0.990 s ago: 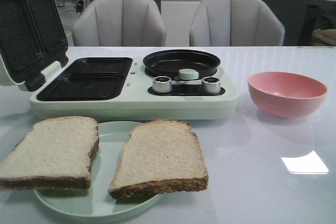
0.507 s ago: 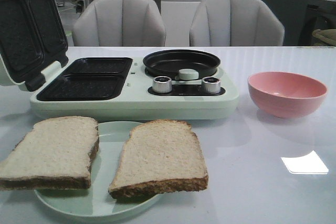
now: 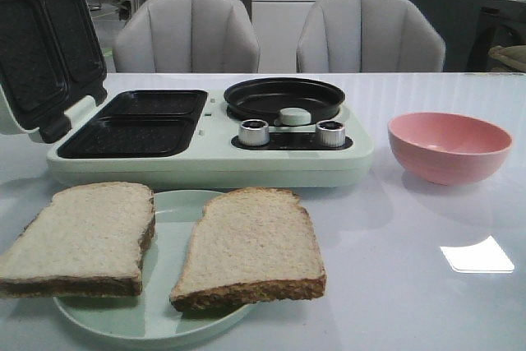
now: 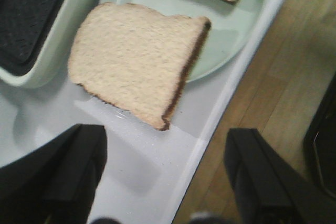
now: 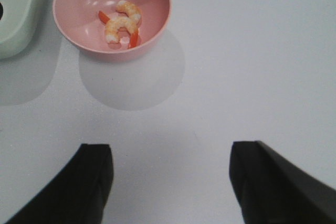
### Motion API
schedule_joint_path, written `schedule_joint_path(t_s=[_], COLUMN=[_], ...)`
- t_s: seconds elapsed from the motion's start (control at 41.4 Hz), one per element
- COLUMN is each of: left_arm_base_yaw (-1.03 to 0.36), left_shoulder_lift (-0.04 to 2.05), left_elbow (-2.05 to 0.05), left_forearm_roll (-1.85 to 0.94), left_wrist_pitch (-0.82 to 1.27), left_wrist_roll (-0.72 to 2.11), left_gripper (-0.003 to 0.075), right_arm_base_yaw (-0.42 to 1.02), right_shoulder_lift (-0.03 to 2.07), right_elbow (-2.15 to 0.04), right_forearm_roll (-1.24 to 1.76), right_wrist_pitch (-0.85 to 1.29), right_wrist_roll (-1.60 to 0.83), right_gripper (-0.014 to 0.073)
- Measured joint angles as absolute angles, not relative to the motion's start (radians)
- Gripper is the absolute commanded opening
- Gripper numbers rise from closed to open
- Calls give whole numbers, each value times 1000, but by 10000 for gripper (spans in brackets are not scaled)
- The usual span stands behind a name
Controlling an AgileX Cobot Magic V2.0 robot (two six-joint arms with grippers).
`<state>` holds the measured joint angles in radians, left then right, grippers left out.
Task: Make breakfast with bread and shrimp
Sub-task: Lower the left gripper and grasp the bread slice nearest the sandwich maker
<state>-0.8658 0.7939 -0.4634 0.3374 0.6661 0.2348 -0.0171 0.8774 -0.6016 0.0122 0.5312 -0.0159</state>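
Pale glossy tabletop (image 3: 411, 285) filling the lower frame, two grey chairs (image 3: 185, 32) across the upper middle. At far left, open waffle-maker lid (image 3: 41, 47) tilted up, dark grids facing in. Mint-green breakfast maker (image 3: 205, 133) stretching from left to centre, twin black plates on its left part, round black pan (image 3: 283, 98) and two silver knobs on its right part. In the lower left, pale green plate (image 3: 168, 318) carrying the bread: left slice (image 3: 82, 236) overhanging the plate's left rim, right slice (image 3: 251, 248) just beside it, apart by a narrow gap. At right, pink bowl (image 3: 448, 147) standing alone, well apart from the plate; shrimp (image 5: 122, 23) curled on its bottom in the right wrist view. Left hand (image 4: 165, 171) spread wide over the tabletop edge near the bread, holding nothing. Right hand (image 5: 170, 182) likewise spread wide above bare tabletop near the bowl, holding nothing.
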Motion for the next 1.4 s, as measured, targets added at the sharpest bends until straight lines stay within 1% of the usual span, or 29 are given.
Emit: schedule_joint_path(t_s=[0.145, 0.217, 0.29, 0.386, 0.628, 1.062, 1.304, 1.4], left_arm_base_yaw=[-1038, -1096, -1139, -1171, -1175, -1175, -1133, -1132], left_shoulder_lift=[830, 864, 912, 989, 1160, 1424, 1522, 1536], left_elbow=[-393, -380, -381, -381, -381, -382, -386, -390], left_forearm_roll=[618, 750, 839, 887, 1083, 1322, 1431, 1462], left_wrist_pitch=[682, 702, 711, 709, 705, 715, 765, 764], left_wrist_roll=[-20, -144, -215, -262, -483, -736, -872, -891], left_gripper=[503, 503, 503, 503, 503, 502, 502, 486], right_arm_base_yaw=[-17, -17, -17, -17, -17, -17, -17, -17], right_shoulder_lift=[877, 877, 877, 877, 877, 877, 877, 877], right_elbow=[-602, -602, -602, -602, -602, -602, -602, -602], right_forearm_roll=[12, 12, 12, 12, 12, 12, 12, 12], right_wrist_pitch=[531, 531, 531, 531, 531, 531, 531, 531], right_wrist_roll=[-16, -16, -16, -16, -16, -16, -16, -16], right_gripper=[576, 576, 576, 576, 576, 576, 576, 576])
